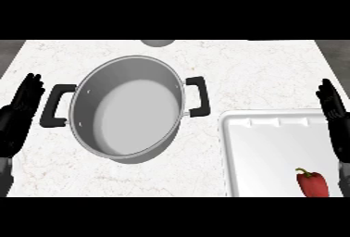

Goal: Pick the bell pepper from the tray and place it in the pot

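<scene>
A red bell pepper (312, 183) with a green stem lies in the white tray (266, 152) at the lower right, near the tray's front edge. A grey metal pot (130, 109) with two black handles stands left of the tray, and nothing is inside it. My left hand (17, 118) rests open at the left edge, fingers up, just left of the pot's near handle. At the right edge my right hand (335, 118) rests open with fingers up, over the tray's right side and above the pepper. Neither hand touches anything.
The pot and tray stand on a white marbled counter (259, 69). A grey round object (158, 42) peeks in at the counter's far edge. The dark floor shows beyond the counter's left and right edges.
</scene>
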Motion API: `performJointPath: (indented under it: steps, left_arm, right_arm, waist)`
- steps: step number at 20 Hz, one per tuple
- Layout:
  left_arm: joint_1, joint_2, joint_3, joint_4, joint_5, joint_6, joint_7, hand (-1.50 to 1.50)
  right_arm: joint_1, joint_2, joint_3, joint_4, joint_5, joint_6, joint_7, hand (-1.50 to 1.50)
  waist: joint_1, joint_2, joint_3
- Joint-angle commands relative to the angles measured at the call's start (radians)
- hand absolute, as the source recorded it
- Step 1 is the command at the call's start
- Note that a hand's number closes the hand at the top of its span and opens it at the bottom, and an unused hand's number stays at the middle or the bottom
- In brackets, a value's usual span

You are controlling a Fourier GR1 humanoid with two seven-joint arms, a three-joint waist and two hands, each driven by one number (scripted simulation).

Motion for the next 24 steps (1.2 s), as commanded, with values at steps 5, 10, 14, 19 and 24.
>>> performJointPath:
  steps: [5,10,14,19,24]
  left_arm:
    - [-0.013,-0.116,-0.053,-0.044,0.033,0.042,0.068,0.00]
    - [0.006,-0.198,-0.087,-0.070,0.051,0.113,0.150,0.00]
    - [0.003,-0.192,-0.093,-0.133,0.036,0.149,0.199,0.00]
    - [0.009,-0.229,-0.133,-0.150,0.001,0.184,0.216,0.00]
    - [0.056,-0.219,-0.143,-0.235,-0.020,0.210,0.250,0.00]
  right_arm:
    - [0.016,0.022,0.240,-0.173,-0.210,0.509,-0.069,-1.50]
    - [0.110,-0.123,0.065,-0.246,0.030,0.339,-0.483,-1.50]
    - [0.227,-0.231,-0.027,-0.241,0.014,0.483,-0.807,-1.50]
    - [0.370,-0.411,-0.200,-0.184,0.127,0.465,-0.945,-1.50]
    - [0.482,-0.592,-0.392,-0.207,0.123,0.514,-0.951,-1.50]
  waist:
    - [0.034,-0.005,-0.001]
    - [-0.056,-0.015,0.002]
    - [-0.044,-0.014,0.001]
    - [-0.045,-0.008,-0.004]
    - [-0.027,-0.011,-0.005]
